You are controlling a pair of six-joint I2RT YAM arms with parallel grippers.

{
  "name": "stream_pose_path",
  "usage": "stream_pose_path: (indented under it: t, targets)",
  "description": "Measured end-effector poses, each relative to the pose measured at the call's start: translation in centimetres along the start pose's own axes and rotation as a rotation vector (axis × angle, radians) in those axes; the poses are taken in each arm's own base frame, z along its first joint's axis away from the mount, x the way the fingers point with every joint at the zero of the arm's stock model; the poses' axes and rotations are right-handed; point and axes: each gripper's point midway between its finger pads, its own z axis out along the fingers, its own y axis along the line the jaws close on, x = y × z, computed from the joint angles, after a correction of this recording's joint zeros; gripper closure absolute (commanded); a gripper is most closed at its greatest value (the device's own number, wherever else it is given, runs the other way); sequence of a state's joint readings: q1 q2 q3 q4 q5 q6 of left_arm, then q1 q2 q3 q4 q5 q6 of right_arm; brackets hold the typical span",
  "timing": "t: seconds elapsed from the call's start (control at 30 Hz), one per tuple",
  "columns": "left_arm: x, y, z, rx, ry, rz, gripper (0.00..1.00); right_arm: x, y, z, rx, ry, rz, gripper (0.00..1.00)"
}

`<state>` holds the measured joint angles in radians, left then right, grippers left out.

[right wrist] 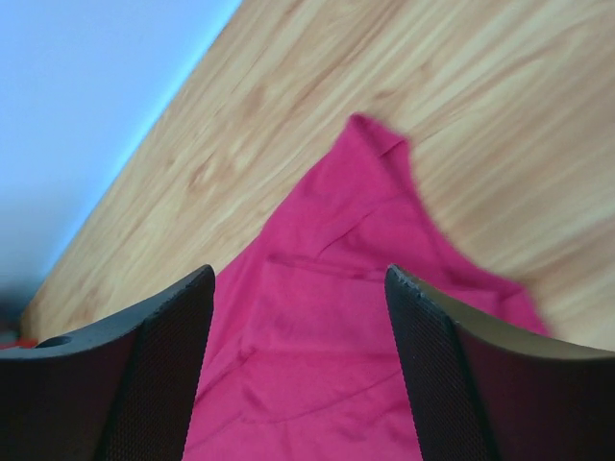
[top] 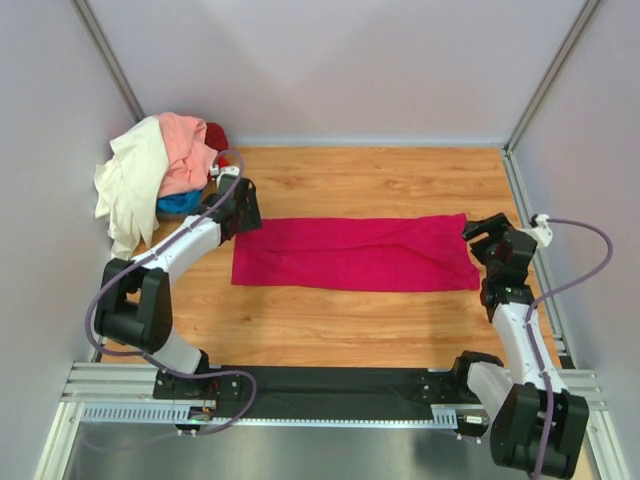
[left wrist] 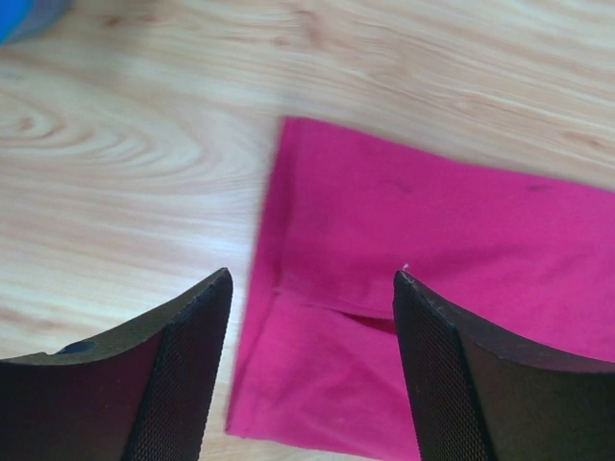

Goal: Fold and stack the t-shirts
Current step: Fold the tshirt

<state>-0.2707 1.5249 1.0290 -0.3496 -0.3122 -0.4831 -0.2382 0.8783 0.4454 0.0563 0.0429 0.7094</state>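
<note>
Top external
A: Shirt count?
B: Five showing. One magenta shirt (top: 355, 252) lies flat mid-table (top: 400, 330), folded into a long band running left to right. Four are heaped in the far left corner: cream (top: 128, 180), salmon (top: 185, 150), red (top: 216, 135), and blue (top: 178, 203) at the bottom. There may be more buried; cannot tell.
A: Grippers?
B: Two. The left gripper (top: 243, 210) is at the band's far left corner and the right gripper (top: 480, 232) at its far right corner. Jaw state is unreadable from up here.

Left wrist
A: Jaws?
B: Apart, with nothing between them. The fingers (left wrist: 183, 384) look clear of the cloth. The band's left end lies below, and a folded layer's edge crosses the gap.
A: Handling?
B: Judged light, soft and limp. It has no stiffness, so it will sag, drag on the wood, and the layers may slide apart. Pinch through every layer at the corner, not just the top one.

Right wrist
A: Same at that end?
B: Jaws apart here too, and empty. The right end is less tidy: one corner pokes out to a point and a hem seam shows. Grip at that corner, through all layers. My guess is both ends should lift together, or the fold skews.
</note>
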Motion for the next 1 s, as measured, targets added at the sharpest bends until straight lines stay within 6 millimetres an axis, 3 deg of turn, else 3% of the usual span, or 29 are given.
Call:
stream_pose_path:
  t: [0.1,0.27,0.37,0.5,0.6,0.67,0.77,0.9,1.0]
  targets:
    - [0.1,-3.1,0.5,0.056,0.011,0.061,0.27,2.3,2.8,0.4,-0.055,0.091,-0.057,0.28]
    - [1.8,-7.7,3.1,0.106,0.087,0.149,0.29,8.6,6.0,2.0,-0.044,0.314,-0.197,0.3]
    - [3.7,-8.6,4.9,0.095,0.165,0.179,0.31,12.4,4.8,3.9,0.054,0.447,-0.267,0.28]
    - [6.3,-8.1,6.2,0.064,0.261,0.192,0.32,15.7,2.2,5.7,0.194,0.587,-0.332,0.27]
    - [6.9,-8.0,5.8,0.064,0.279,0.183,0.33,16.9,1.8,6.6,0.248,0.649,-0.369,0.26]
    - [7.5,-8.0,5.2,0.065,0.282,0.18,0.34,17.0,2.6,7.5,0.254,0.664,-0.383,0.26]
    - [9.4,-8.2,3.5,0.075,0.297,0.196,0.34,17.2,4.5,10.7,0.273,0.685,-0.413,0.25]
    - [13.2,-10.2,0.2,0.129,0.323,0.243,0.34,17.7,8.4,16.7,0.257,0.691,-0.443,0.26]
    - [16.5,-11.8,-3.0,0.209,0.362,0.244,0.34,18.4,13.3,21.6,0.164,0.692,-0.437,0.26]
